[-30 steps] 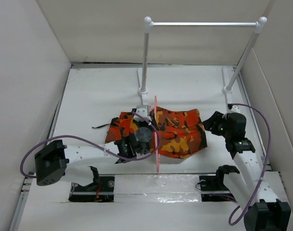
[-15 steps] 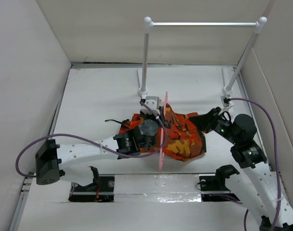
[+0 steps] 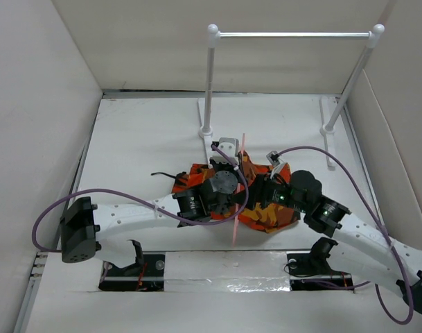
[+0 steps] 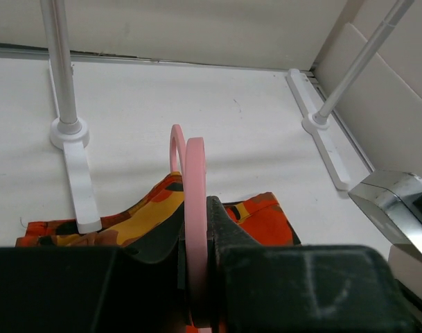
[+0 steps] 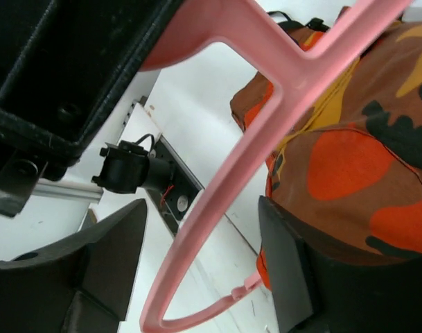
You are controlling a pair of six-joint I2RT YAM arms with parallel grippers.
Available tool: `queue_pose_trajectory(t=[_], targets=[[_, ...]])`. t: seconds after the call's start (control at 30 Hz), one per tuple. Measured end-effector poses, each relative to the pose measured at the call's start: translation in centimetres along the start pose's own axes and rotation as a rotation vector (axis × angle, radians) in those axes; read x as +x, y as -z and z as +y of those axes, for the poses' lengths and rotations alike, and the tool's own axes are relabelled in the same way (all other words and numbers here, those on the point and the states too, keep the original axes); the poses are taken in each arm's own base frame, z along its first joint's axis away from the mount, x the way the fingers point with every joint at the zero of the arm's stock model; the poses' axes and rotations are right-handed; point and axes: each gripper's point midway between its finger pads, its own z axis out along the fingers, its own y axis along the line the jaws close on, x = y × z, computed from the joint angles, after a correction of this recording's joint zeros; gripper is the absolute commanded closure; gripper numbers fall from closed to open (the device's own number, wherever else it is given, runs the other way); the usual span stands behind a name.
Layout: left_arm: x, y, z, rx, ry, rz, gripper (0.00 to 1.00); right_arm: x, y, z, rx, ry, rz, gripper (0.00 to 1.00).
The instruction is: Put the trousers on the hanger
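Reaching in from the near-left corner, the left arm brings the left gripper (image 3: pixel 228 182) to the middle of the table (image 3: pixel 141 139). Its jaws are closed tight on the hanger (image 3: pixel 235 232), and in the wrist view the pink plastic is pinched flat between the two dark fingers (image 4: pixel 224 222). The hanger stands on edge (from above it reads as one thin pink line), with its lower end towards the near edge of the table and its other end towards the back.

The right arm comes in from the near-right corner, and the right gripper (image 3: pixel 267 193) sits just beside the hanger on its right side. Its jaws are spread wide and have hold of nothing. In its own wrist view, one slanting bar of the hanger passes through the gap between them, and a fold of the trousers (image 3: pixel 269 211) lies against the right-hand finger.

The trousers lie bunched on the table under both grippers. They spill out on either side of the hanger, with most of the cloth on the right. A thin black drawstring (image 3: pixel 162 175) trails off to the left. Beyond the heap, its left foot reaching the cloth, stands the white rail (image 3: pixel 290 34) on its two posts.
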Motion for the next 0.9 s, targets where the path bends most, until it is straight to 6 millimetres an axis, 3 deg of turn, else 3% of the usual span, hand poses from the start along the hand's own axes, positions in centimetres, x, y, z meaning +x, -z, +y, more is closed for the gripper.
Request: queue_pose_trajectory(t=[0.23, 0.37, 0.47, 0.57, 0.7, 0.73, 0.83, 0.9], targets=[[-0.1, 0.0, -0.1, 0.005, 0.003, -0.003, 1.00, 0.4, -1.9, 0.3, -0.006, -0.040, -0.017, 0.51], [0.0, 0.0, -0.1, 0.006, -0.006, -0.001, 1.00, 1.0, -2.7, -0.2, 0.006, -0.093, -0.010, 0.72], [-0.2, -0.1, 0.0, 0.001, -0.015, -0.005, 1.00, 0.9, -3.0, -0.7, 0.029, -0.161, -0.030, 0.82], [-0.4, -0.5, 0.1, 0.010, -0.014, -0.004, 1.00, 0.6, -3.0, -0.8, 0.030, -0.202, -0.057, 0.88], [-1.6, -2.2, 0.2, 0.050, 0.031, 0.004, 1.00, -1.2, -2.8, -0.5, 0.020, -0.241, -0.134, 0.93], [-2.1, -2.6, 0.0, 0.063, 0.043, 0.005, 0.98, -1.9, -2.8, -0.4, 0.013, -0.250, -0.156, 0.94], [-3.9, -3.6, -1.2, 0.108, 0.073, -0.006, 0.72, -3.3, -2.5, 0.1, -0.012, -0.270, -0.188, 0.97], [-5.3, -3.8, -2.6, 0.158, 0.098, -0.015, 0.63, -4.1, -2.3, 0.5, -0.036, -0.274, -0.199, 1.00]])
